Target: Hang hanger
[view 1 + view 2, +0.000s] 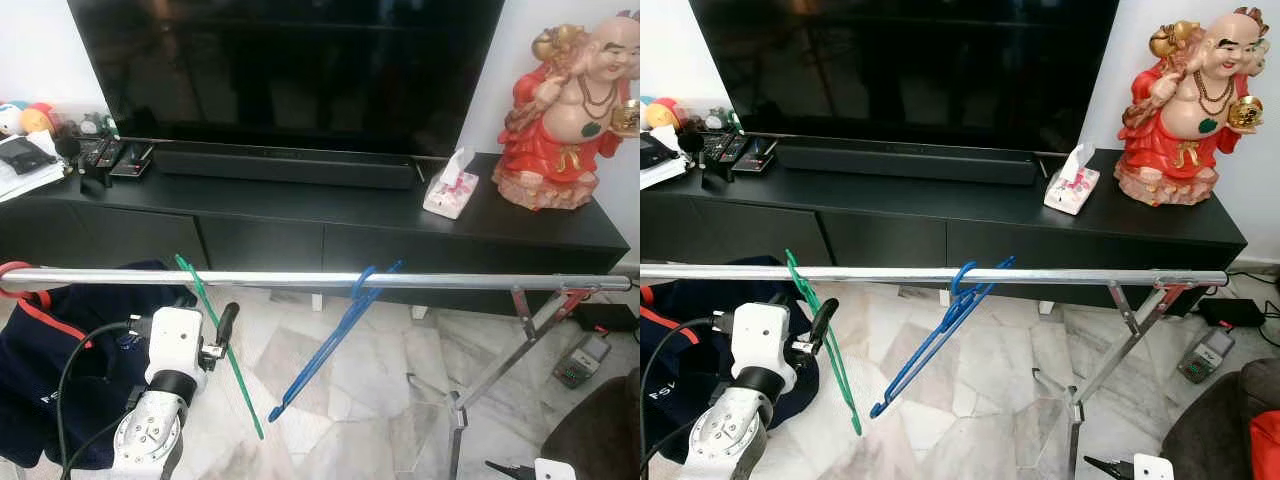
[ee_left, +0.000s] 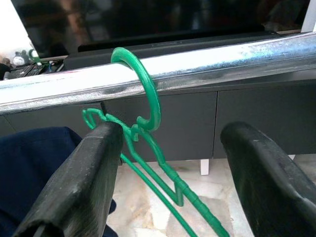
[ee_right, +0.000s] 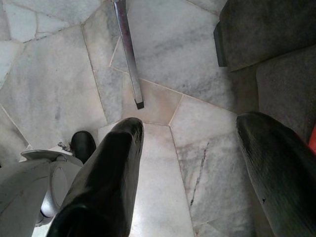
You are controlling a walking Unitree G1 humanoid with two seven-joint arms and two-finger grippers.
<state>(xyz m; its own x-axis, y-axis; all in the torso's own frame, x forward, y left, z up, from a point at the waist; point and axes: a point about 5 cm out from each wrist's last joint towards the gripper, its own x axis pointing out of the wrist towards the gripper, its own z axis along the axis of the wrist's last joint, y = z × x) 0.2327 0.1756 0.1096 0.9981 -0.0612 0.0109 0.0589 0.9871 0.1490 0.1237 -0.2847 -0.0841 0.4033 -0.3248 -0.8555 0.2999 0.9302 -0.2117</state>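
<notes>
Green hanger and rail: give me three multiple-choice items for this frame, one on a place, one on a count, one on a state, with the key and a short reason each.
1. Where is the hook of the green hanger?
A. Over the silver rail
B. On the floor
C. On the TV cabinet

2. How many empty hangers hang on the rail?
A. One
B. Two
C. Four

3. How does the left gripper stand?
A. Shut on the green hanger
B. Open, fingers either side of the hanger's neck
C. Shut on the rail

Key: 1 A, the left wrist view shows the green hook curled over the rail. 2 B, the green hanger and the blue hanger both hang empty from it. 3 B, the two black fingers stand well apart below the rail; whether one touches the hanger is unclear. The right gripper hangs open over the marble floor.
</notes>
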